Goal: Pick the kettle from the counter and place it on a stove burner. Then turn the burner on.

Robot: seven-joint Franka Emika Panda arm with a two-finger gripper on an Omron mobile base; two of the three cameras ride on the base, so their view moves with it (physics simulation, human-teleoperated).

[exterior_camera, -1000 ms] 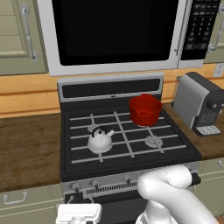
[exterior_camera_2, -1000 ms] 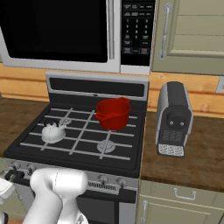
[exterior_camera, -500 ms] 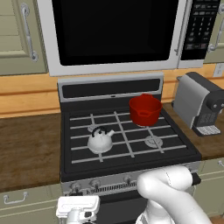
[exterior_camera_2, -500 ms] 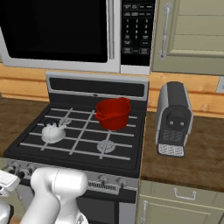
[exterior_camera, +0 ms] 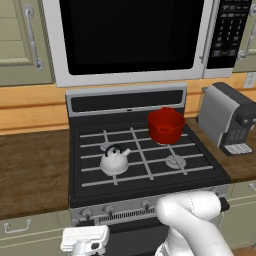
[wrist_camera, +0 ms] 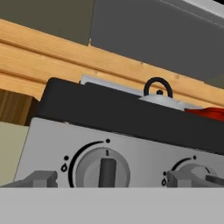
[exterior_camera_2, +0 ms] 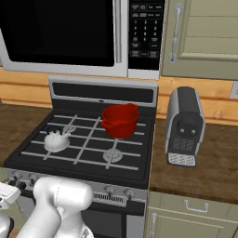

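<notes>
The white-silver kettle (exterior_camera: 114, 161) (exterior_camera_2: 56, 141) stands upright on the front-left stove burner of the black gas stove, spout to the right. In the hand view its black handle and dome (wrist_camera: 159, 97) rise above the stove's front edge. My gripper (wrist_camera: 113, 180) is open, low in front of the stove's grey control panel, its fingertips (wrist_camera: 41, 178) either side of a round knob (wrist_camera: 103, 168) without touching it. My white hand (exterior_camera: 85, 239) hangs below the panel's left end. The dark wood counter (exterior_camera: 30, 170) lies left of the stove.
A red pot (exterior_camera: 166, 125) (exterior_camera_2: 121, 121) occupies the back-right burner. The front-right burner (exterior_camera: 175, 161) is bare. A grey coffee machine (exterior_camera: 227, 120) (exterior_camera_2: 185, 125) stands on the counter to the right. A second knob (wrist_camera: 197, 173) sits to the right; a microwave (exterior_camera: 130, 40) hangs overhead.
My hand has edged slightly upward in front of the knob panel. The kettle and the red pot have not moved.
</notes>
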